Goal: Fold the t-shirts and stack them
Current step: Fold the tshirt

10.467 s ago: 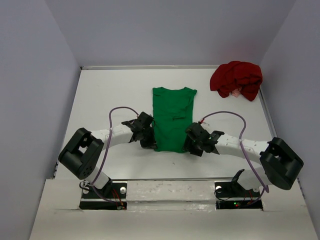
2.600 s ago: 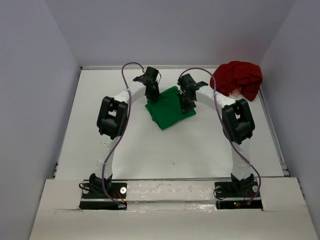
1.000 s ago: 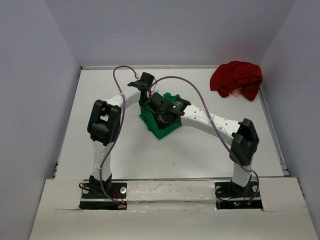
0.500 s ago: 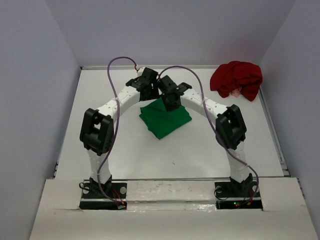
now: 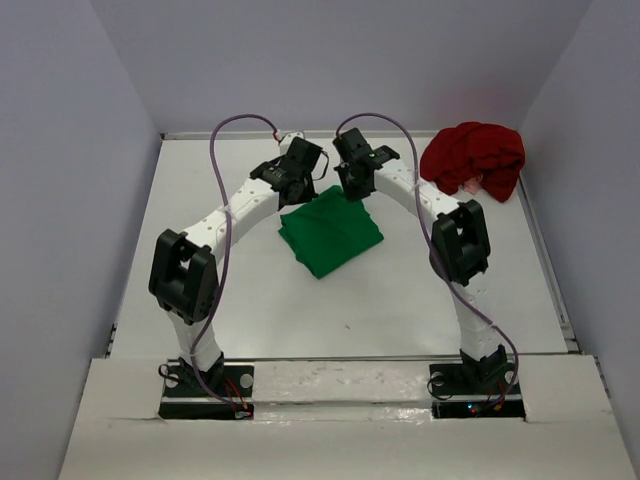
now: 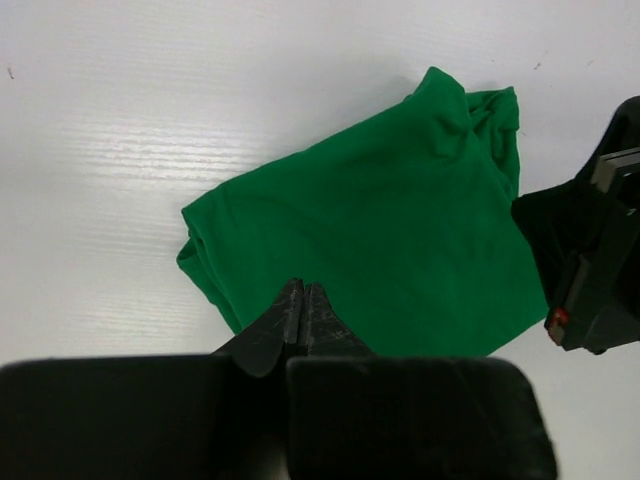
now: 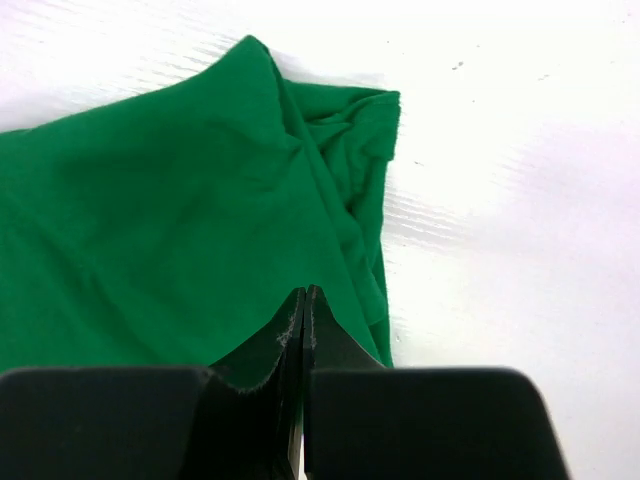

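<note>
The bright green t-shirt (image 5: 330,236) lies folded into a compact, slightly skewed rectangle in the middle of the table. Both wrist views look down on this t-shirt (image 6: 380,230) (image 7: 150,230). My left gripper (image 5: 298,193) (image 6: 303,286) hovers over its far left edge, shut with nothing between its fingers. At the far right corner, my right gripper (image 5: 357,190) (image 7: 303,291) is also shut and empty. The dark red t-shirt (image 5: 473,160) sits crumpled in a heap at the back right corner.
White walls enclose the table on the left, back and right. The right gripper's black body (image 6: 592,265) shows at the right edge of the left wrist view, close to the green cloth. Purple cables (image 5: 240,125) arch above both arms.
The right arm has swung back off the middle of the green t-shirt to its far edge. The left gripper opened, then shut empty. The shirt now lies flat in its fold.
</note>
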{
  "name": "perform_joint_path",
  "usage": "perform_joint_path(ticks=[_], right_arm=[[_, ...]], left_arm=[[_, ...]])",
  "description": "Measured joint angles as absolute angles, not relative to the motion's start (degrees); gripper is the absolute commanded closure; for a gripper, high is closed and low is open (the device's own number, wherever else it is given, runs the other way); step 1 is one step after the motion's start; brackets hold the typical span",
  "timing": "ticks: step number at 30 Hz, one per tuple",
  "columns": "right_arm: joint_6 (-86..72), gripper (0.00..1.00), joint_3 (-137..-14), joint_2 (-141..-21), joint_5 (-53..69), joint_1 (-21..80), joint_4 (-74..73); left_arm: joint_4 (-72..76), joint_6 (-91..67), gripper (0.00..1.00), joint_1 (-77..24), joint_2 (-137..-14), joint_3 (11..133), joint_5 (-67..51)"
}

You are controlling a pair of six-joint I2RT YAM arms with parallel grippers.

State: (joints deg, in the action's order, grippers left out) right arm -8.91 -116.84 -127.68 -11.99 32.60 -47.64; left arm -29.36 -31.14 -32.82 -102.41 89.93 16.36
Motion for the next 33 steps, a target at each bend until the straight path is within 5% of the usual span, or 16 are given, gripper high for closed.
perform_joint_path(ticks=[19,33], right_arm=[[-12.27,1.0,-103.07,-113.82,-11.55,18.35,-46.81],[-13.78,1.0,-102.37,-104.27,-9.89,19.09,-45.89]], left_arm=[[-26.98,-33.8,1.0,-32.14,-103.11,81.95,7.49],[-24.45,-37.58,1.0,-33.3,-104.18,74.98,0.82]])
